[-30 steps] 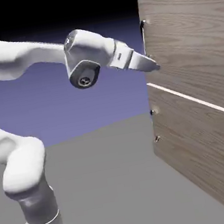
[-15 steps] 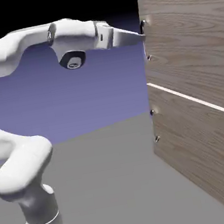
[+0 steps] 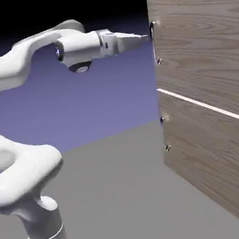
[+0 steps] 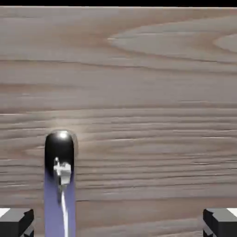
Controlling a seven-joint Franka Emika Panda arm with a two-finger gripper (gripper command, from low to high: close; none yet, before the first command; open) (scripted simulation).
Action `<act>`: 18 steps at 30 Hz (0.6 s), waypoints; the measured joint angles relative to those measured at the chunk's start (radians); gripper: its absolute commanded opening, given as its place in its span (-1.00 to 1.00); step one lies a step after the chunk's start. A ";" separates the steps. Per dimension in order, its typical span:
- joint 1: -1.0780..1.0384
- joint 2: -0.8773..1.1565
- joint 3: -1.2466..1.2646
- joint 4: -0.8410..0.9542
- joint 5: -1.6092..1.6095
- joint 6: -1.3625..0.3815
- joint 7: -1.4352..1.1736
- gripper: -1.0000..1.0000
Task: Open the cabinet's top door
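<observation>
Pincer (image 3: 145, 38) is standing wide open, gripping nothing; you're facing top door's (image 3: 202, 42) long vertical handle (image 4: 60, 150) off-centre, so you're risking nearer fingertip (image 4: 16, 223) catching it while advancing.

cabinet's (image 3: 203, 47) right side cut off in the exterior view, handle's (image 4: 59, 152) lower end beyond the hand view's bottom edge

The white, rounded robot arm (image 3: 29, 172) points its slim grey fingers (image 3: 145, 37) toward the tall brown wood-grain cabinet (image 3: 204, 52).
</observation>
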 measured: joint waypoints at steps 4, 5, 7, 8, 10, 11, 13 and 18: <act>-0.081 -0.043 0.089 0.048 0.174 -0.004 -0.095 0.00; -0.090 -0.047 0.099 0.053 0.193 -0.005 -0.105 0.00; -0.128 -0.045 0.115 0.081 0.200 -0.013 -0.105 0.00; -0.161 -0.043 0.129 0.106 0.206 -0.020 -0.104 0.00; -0.233 -0.038 0.158 0.158 0.220 -0.034 -0.102 0.00; -0.265 -0.036 0.172 0.182 0.226 -0.041 -0.101 -1.00; -0.265 -0.036 0.172 0.182 0.226 -0.041 -0.101 -1.00; -0.100 -0.076 0.046 0.000 0.261 -0.187 -0.179 -1.00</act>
